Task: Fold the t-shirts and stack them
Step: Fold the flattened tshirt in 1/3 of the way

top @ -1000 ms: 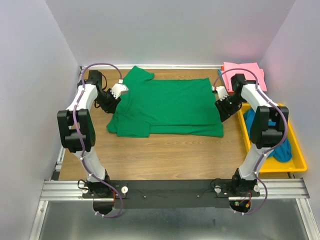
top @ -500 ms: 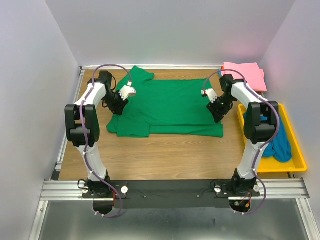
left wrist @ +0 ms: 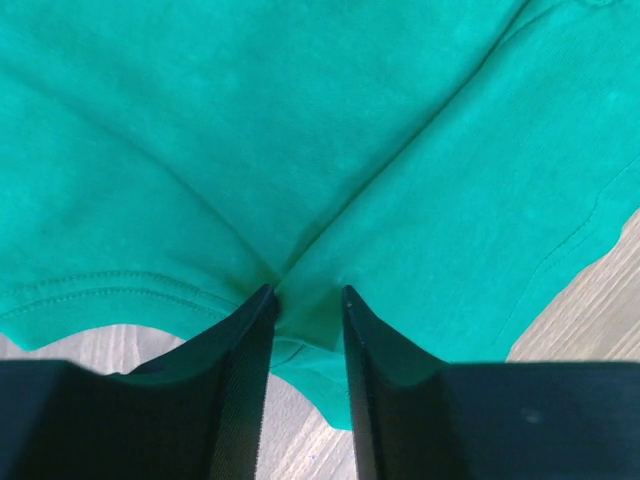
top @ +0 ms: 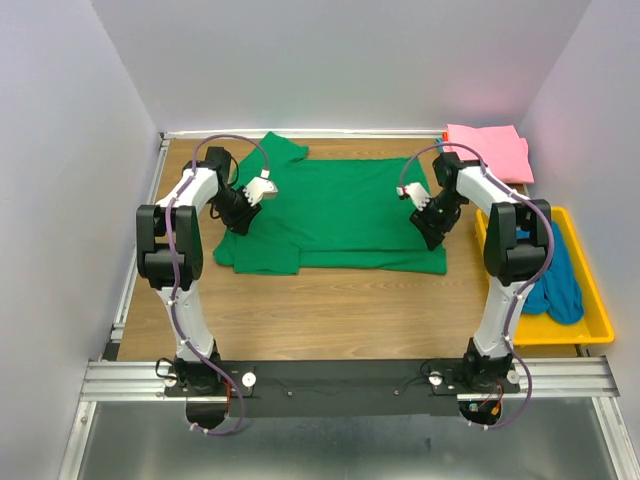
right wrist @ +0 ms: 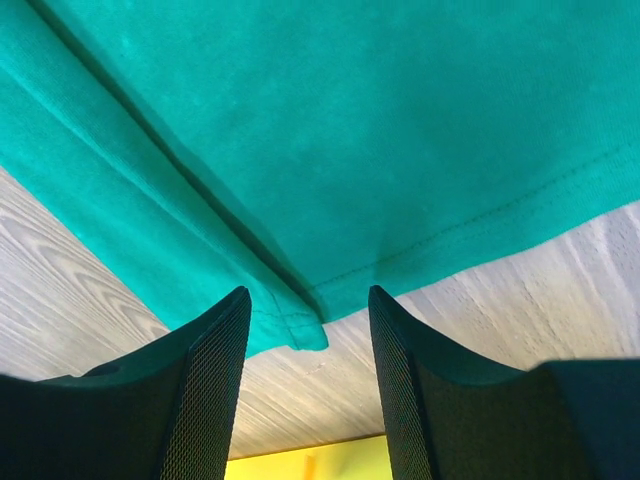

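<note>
A dark green t-shirt point(top: 340, 205) lies spread on the wooden table, its near edge folded over. My left gripper point(top: 238, 215) rests at its left side. In the left wrist view the shirt point(left wrist: 350, 150) fills the frame and the left gripper point(left wrist: 303, 295) stands partly open, astride the fabric where sleeve meets body. My right gripper point(top: 432, 225) is at the shirt's right near corner. In the right wrist view the right gripper point(right wrist: 308, 300) is open over that flat corner of the shirt point(right wrist: 350, 120). A folded pink t-shirt point(top: 490, 150) lies at the back right. A teal-blue t-shirt point(top: 560, 285) is bunched in the tray.
A yellow plastic tray point(top: 595, 335) stands along the table's right edge, and a strip of it shows in the right wrist view point(right wrist: 310, 465). White walls close in the table on the left, back and right. Bare wood point(top: 330, 310) lies between the shirt and the arm bases.
Both grippers have moved inward from the shirt's outer edges onto its left and right sides. The green shirt has not visibly changed shape.
</note>
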You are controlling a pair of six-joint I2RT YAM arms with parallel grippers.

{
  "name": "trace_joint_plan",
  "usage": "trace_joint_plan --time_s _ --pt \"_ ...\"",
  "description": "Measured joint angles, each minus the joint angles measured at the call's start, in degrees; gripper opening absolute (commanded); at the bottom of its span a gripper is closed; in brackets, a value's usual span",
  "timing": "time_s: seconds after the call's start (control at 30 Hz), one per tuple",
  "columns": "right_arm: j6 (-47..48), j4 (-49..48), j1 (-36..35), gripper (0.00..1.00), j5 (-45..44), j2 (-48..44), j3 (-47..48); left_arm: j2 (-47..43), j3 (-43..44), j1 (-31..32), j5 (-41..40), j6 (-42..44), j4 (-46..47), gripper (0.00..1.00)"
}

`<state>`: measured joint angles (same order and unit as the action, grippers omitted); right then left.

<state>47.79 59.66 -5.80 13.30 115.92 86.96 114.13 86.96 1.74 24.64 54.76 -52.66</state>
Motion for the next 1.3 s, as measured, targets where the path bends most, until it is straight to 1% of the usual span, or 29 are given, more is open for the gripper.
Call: trace_joint_plan --time_s 0.07,0.2,0.37,0.47,0.5,0.57,0.6,0.63,0.67,0.7,0.73,0.77,0.8,0.87,1.03,1.13,1.3 --pt "0.28 0.00 -0.26 0.54 -0.09 0.00 -0.15 0.00 -0.48 0.00 -0.22 0.13 0.15 0.37" --pt "0.50 0.04 -0.61 0.48 -0.22 0.00 -1.03 -0.02 -1.44 0.00 -0.59 0.31 0.13 0.36" --pt "0.83 0.04 -0.79 0.49 -0.72 0.00 -2.32 -0.02 -1.60 0.00 -0.59 0.35 0.15 0.36" --pt "0.98 0.04 -0.79 0.49 -1.27 0.00 -2.86 -0.02 -1.60 0.00 -0.59 0.44 0.13 0.32" --pt "1.01 0.02 -0.79 0.45 -1.51 0.00 -2.93 -0.02 -1.60 0.00 -0.59 0.48 0.13 0.30" --pt "1.20 0.00 -0.79 0.38 -1.88 0.00 -2.93 -0.09 -1.60 0.00 -0.59 0.55 0.11 0.23" --pt "1.33 0.00 -0.79 0.31 -2.03 0.00 -2.95 -0.11 -1.60 0.00 -0.59 0.74 0.11 0.20" --pt "1.42 0.00 -0.79 0.27 -2.21 0.00 -2.95 -0.20 -1.60 0.00 -0.59 0.76 0.09 0.15" --pt "1.44 0.00 -0.79 0.24 -2.34 0.00 -2.95 -0.22 -1.60 -0.02 -0.59 0.87 0.04 0.11" --pt "1.42 0.00 -0.79 0.19 -2.47 0.00 -2.95 -0.35 -1.60 -0.15 -0.59 0.98 -0.02 0.09" --pt "1.53 0.00 -0.79 0.15 -2.58 0.00 -2.95 -0.46 -1.60 -0.24 -0.61 1.14 -0.17 0.03" --pt "1.49 0.00 -0.79 0.12 -2.67 0.00 -2.95 -0.72 -1.66 -0.33 -0.61 1.25 -0.37 0.00" --pt "1.55 0.02 -0.79 0.05 -2.75 -0.07 -2.95 -0.92 -1.70 -0.42 -0.61 1.36 -0.48 0.00" --pt "1.46 0.11 -0.79 0.00 -2.86 -0.31 -2.95 -1.84 -2.05 -0.61 -0.61 1.57 -0.94 0.00" --pt "1.62 0.68 -0.92 0.01 -2.97 -1.95 -2.91 -5.33 -3.63 -1.90 -0.59 2.29 -2.27 0.00" --pt "1.62 1.53 -1.03 0.01 -2.97 -2.73 -2.49 -7.28 -3.93 -3.80 -0.57 2.78 -2.82 0.00" --pt "1.64 2.38 -1.60 0.01 -2.97 -2.80 -0.33 -7.85 -4.26 -5.44 -0.57 3.50 -3.45 0.00"
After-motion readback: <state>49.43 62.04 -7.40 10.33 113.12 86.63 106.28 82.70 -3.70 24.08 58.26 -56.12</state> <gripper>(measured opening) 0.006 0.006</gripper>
